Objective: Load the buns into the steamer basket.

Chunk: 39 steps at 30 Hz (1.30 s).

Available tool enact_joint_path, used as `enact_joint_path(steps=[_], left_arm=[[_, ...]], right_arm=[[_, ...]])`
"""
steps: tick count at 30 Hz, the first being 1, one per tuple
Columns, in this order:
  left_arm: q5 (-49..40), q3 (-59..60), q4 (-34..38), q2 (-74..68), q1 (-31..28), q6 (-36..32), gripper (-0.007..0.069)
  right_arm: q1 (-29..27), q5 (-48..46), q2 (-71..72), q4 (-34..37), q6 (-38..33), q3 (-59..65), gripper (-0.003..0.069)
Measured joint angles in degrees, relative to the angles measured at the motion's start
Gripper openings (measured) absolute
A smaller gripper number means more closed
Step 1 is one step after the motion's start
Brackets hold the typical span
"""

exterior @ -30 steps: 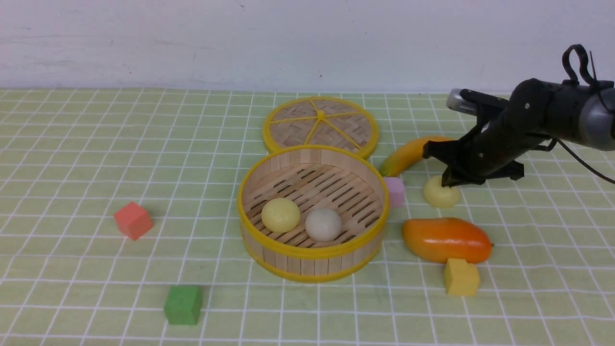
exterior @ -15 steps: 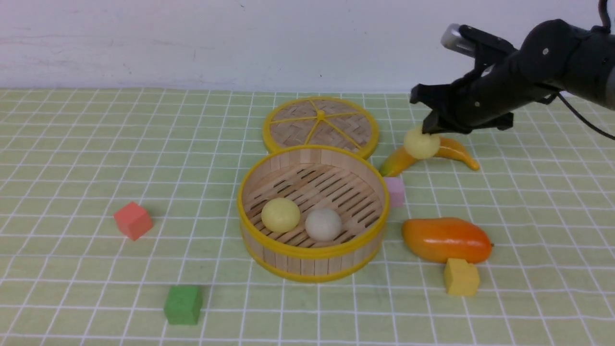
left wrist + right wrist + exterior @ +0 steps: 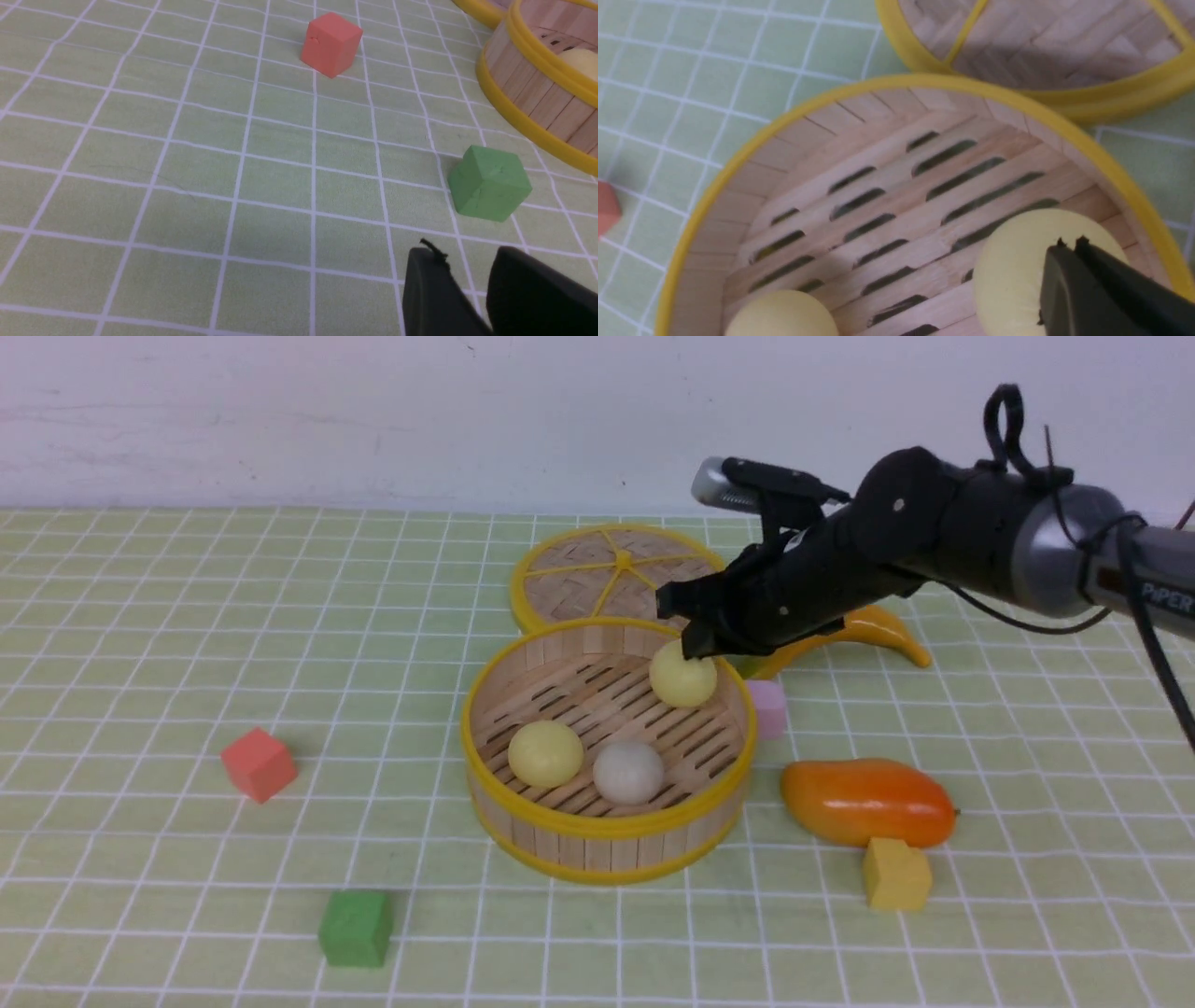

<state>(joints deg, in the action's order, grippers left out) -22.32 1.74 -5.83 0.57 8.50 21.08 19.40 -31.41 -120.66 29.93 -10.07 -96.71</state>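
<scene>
The steamer basket (image 3: 607, 826) stands mid-table with a pale yellow bun (image 3: 545, 753) and an off-white bun (image 3: 628, 771) on its slatted floor. My right gripper (image 3: 695, 649) is shut on the top of a third, pale yellow bun (image 3: 683, 679), which hangs inside the basket's far right rim. In the right wrist view that bun (image 3: 1013, 261) sits under the closed tips (image 3: 1069, 242), just above the slats and near the wall (image 3: 738, 154). My left gripper (image 3: 462, 254) is open and empty, low over the cloth near the green cube (image 3: 488, 182), left of the basket (image 3: 528, 93).
The woven lid (image 3: 623, 574) lies behind the basket. A banana (image 3: 878, 630), pink cube (image 3: 768, 707), mango (image 3: 866, 801) and yellow cube (image 3: 896, 874) are on the right. A red cube (image 3: 259, 763) and green cube (image 3: 355, 928) are on the left.
My right gripper lifted the third bun off the cloth by the banana and carried it left, then lowered it over the basket's far right side. The other buns stayed put.
</scene>
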Motion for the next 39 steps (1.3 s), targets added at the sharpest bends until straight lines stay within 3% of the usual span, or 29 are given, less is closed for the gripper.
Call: enact_joint_path(steps=[9, 15, 18, 22, 27, 31, 35, 39], left_arm=[[0.0, 0.0, 0.0, 0.0, 0.0, 0.0, 0.0192], [0.0, 0.0, 0.0, 0.0, 0.0, 0.0, 0.0194], [0.0, 0.0, 0.0, 0.0, 0.0, 0.0, 0.0197], [0.0, 0.0, 0.0, 0.0, 0.0, 0.0, 0.02], [0.0, 0.0, 0.0, 0.0, 0.0, 0.0, 0.0206], [0.0, 0.0, 0.0, 0.0, 0.0, 0.0, 0.0209], [0.0, 0.0, 0.0, 0.0, 0.0, 0.0, 0.0214], [0.0, 0.0, 0.0, 0.0, 0.0, 0.0, 0.0217]], right_arm=[[0.0, -0.79, -0.58, 0.0, -0.1, -0.49, 0.006], [0.0, -4.24, 1.03, -1.27, 0.04, -0.55, 0.0202], [0.0, -8.43, 5.43, -6.34, 3.16, -0.55, 0.0297], [0.0, -13.56, 11.04, -12.7, 8.11, -0.55, 0.0325], [0.0, -25.42, 22.41, -22.45, 15.12, -0.55, 0.0272], [0.0, -36.15, 33.89, -27.66, 19.25, -0.55, 0.0141], [0.0, -39.78, 46.52, -29.4, 20.02, 1.62, 0.0006], [0.0, -40.09, 59.16, -30.41, 20.02, 9.18, -0.002]])
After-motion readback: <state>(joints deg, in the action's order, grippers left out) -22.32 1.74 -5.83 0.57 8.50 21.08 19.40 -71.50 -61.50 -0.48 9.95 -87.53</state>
